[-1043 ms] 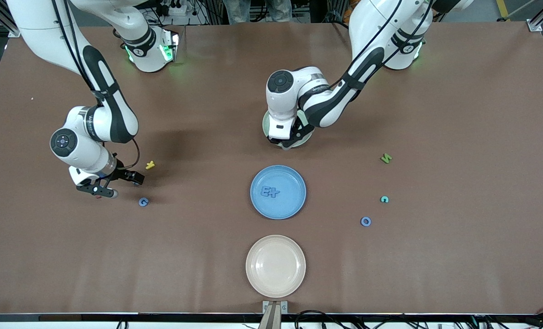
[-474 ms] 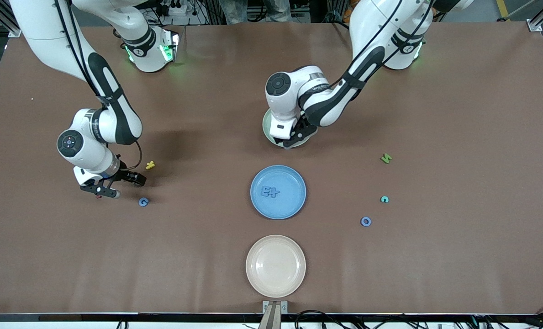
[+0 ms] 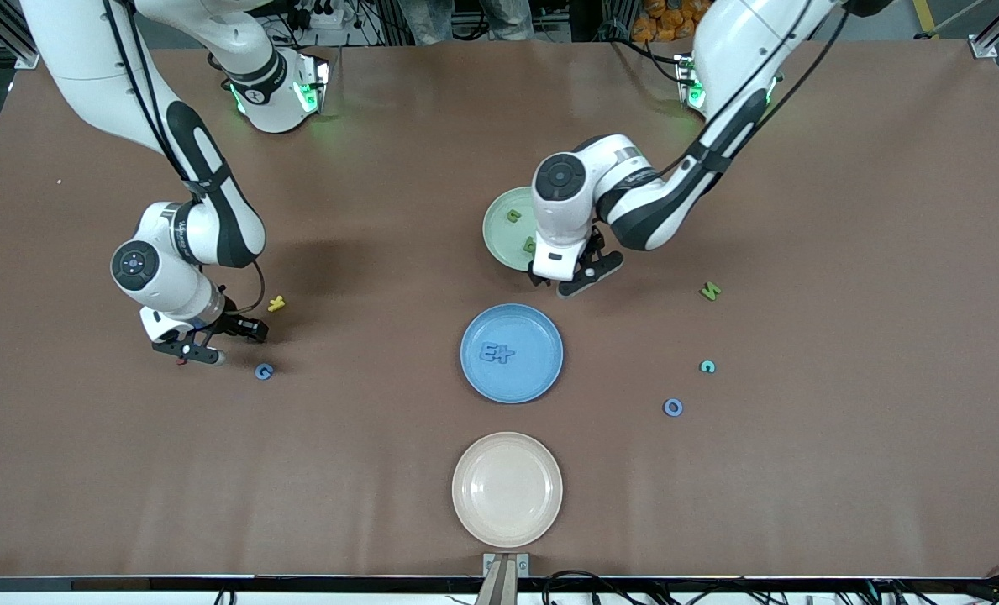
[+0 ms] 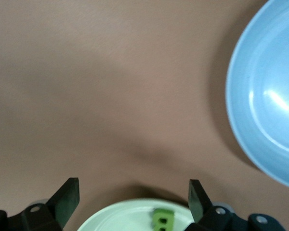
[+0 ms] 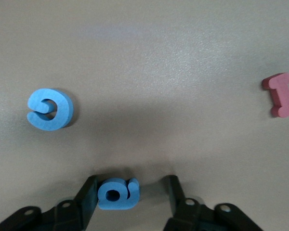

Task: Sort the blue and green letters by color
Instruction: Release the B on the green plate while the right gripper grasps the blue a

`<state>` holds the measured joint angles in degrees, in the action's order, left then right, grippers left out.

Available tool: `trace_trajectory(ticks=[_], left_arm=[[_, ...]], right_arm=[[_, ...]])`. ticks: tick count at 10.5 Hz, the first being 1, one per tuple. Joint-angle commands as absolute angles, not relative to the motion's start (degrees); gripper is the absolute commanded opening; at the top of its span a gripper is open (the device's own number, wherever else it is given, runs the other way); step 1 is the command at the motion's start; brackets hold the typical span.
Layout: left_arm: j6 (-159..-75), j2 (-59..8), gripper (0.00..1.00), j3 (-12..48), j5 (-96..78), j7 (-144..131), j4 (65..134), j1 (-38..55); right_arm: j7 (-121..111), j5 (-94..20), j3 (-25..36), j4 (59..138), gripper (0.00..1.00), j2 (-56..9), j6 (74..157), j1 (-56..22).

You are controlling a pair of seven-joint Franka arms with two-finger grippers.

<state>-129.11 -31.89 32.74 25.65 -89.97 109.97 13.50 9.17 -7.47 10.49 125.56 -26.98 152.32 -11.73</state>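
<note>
A small blue foam letter [image 5: 118, 193] lies on the brown counter [image 3: 801, 470] between the fingers [image 5: 86, 199] of my right end effector [image 3: 213, 336], which stand close on either side without clearly pinching it. Beside it lie a blue foam letter G [image 3: 264, 370] and a dark red one [image 5: 281, 95]; the yellow letter [image 3: 276, 303] lies farther from the front camera. Two more blue letters [image 3: 496, 353] lie in the blue plate [image 3: 512, 382], and two green ones [image 3: 530, 245] in the pale green plate [image 3: 499, 235]. My left end effector [image 3: 573, 277] hovers over that plate's edge, spread wide and empty (the beige plate [image 3: 507, 521] holds nothing). Toward the left arm's end lie a green N [image 3: 710, 291], a teal C [image 3: 707, 366] and a blue O [image 3: 673, 407].
</note>
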Motion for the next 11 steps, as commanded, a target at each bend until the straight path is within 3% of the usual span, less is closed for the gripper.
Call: trace_trajectory(ticks=[1,3,7,11], left_arm=[[-131.8,-26.5,1.00,44.6,28.6,-88.1,120.8,-1.2],[-138.5,-24.3,1.00,47.5,33.5,-88.1,128.5,-7.3],[-141.1,-24.0,1.00,47.6,36.4,-84.7,130.5,-13.7],[-141.2,-24.2,1.00,47.6,36.4,-79.5,132.6,-21.0]], right_arm=[[9.3,-8.1,10.1,125.7,0.29,-27.2,153.2,-11.6],[9.0,-8.1,10.0,125.3,0.16,-27.1,153.1,-11.6],[9.1,-8.1,9.9,124.5,0.13,-26.4,152.3,-11.7],[15.9,-8.1,9.6,117.5,0.12,-25.2,142.7,-12.9]])
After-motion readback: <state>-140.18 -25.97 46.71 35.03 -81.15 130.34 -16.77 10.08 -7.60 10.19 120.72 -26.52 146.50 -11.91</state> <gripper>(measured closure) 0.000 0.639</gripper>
